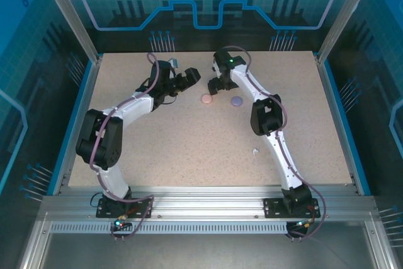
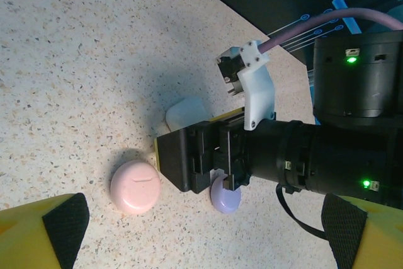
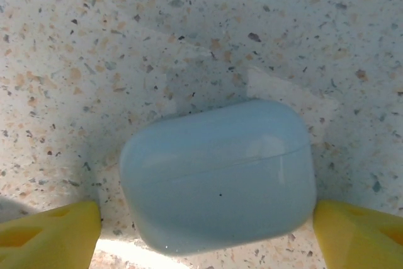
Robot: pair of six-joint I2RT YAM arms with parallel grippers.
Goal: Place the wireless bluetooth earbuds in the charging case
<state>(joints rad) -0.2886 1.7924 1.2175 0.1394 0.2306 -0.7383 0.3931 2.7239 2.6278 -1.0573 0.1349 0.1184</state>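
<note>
The bench [image 1: 157, 149] is mostly bare. Its near half and side edges leave ample room, while the work crowds the middle of the far edge. There the left hand [image 1: 191, 78] hangs released, holding nothing. Close by, the right hand [image 1: 217, 84] straddles the shut white case [image 3: 217, 174] with fingers spread, not clamping it. The pink case [image 1: 206, 99] and purple case [image 1: 237, 101] lie just nearer, apparently shut. A white speck, likely an earbud [image 1: 255, 152], lies loose toward the right edge. No bud looks seated, so nearly everything seems left to do.
</note>
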